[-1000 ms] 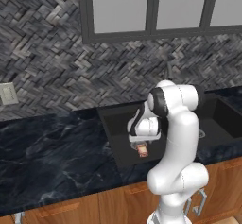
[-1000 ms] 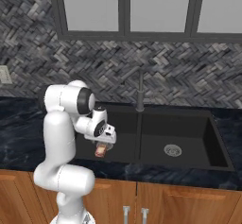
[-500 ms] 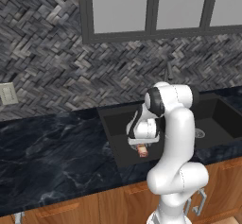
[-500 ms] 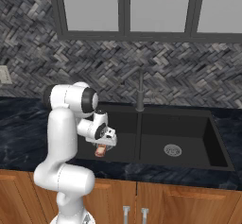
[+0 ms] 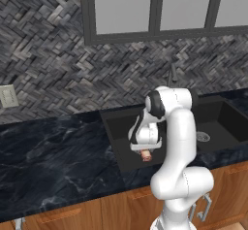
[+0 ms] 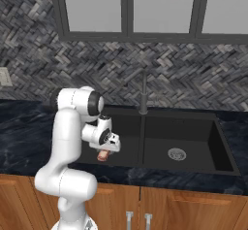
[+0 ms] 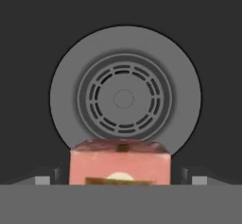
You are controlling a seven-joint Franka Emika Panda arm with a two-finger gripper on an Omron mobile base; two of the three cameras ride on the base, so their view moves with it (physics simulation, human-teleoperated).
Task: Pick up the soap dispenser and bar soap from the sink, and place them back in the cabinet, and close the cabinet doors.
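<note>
Bar soap point(image 7: 119, 164) sits in sink point(image 6: 193, 127), beside drain point(image 7: 124, 98).

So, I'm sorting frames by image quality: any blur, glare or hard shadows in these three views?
Left base view: sharp, evenly lit, faint sheen on the counter, the sink very dark. Right base view: also crisp, no glare; the bar soap is small under the gripper. Hand view: soft and low in detail, the drain flat grey, soap edges slightly blurred.

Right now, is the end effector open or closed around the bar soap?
Open: the end effector has fingertips standing apart from the bar soap, with gaps on both sides.
</note>
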